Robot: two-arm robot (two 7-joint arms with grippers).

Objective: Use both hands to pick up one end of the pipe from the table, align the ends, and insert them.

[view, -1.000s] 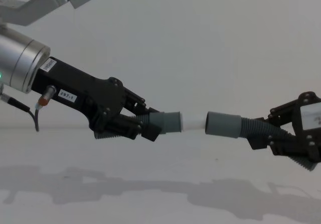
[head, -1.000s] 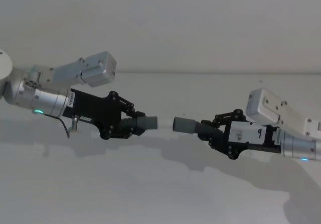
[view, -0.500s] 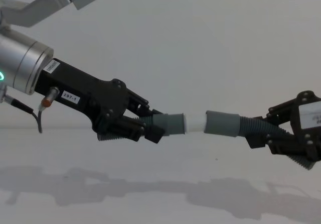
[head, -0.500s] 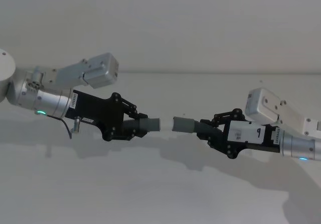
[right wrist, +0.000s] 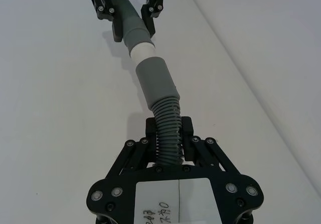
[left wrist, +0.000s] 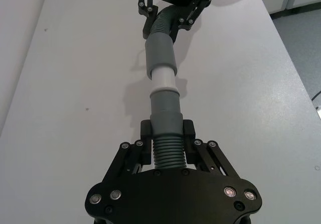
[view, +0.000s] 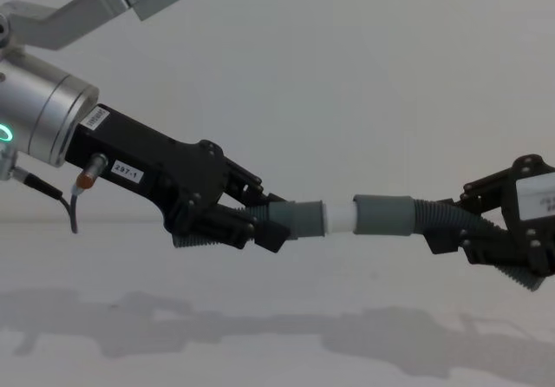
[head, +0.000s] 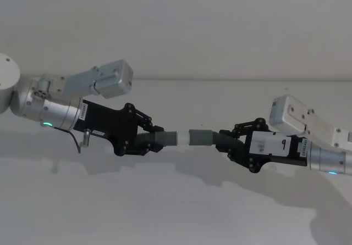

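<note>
Both pipe pieces hang in the air above the white table (head: pixel 176 201), lined up end to end. My left gripper (head: pixel 147 141) is shut on the ribbed body of the left piece (view: pixel 299 219), whose white tip (view: pixel 339 218) points right. The right gripper (head: pixel 230 144) is shut on the ribbed body of the right piece (view: pixel 429 219). Its open grey sleeve (view: pixel 385 215) faces the tip. In the left wrist view the white tip (left wrist: pixel 163 78) sits at the mouth of the sleeve (left wrist: pixel 159 53), touching or just inside. The right wrist view shows the sleeve (right wrist: pixel 156 81) meeting the tip (right wrist: pixel 142 49) too.
The table's far edge (head: pixel 220 80) meets a plain pale wall. In the left wrist view the table's side edge (left wrist: pixel 296 68) drops off to a grey floor. Shadows of both arms lie on the surface below.
My left gripper has moved right with its piece, and the gap between the white tip and the sleeve has closed. The right gripper has hardly shifted.
</note>
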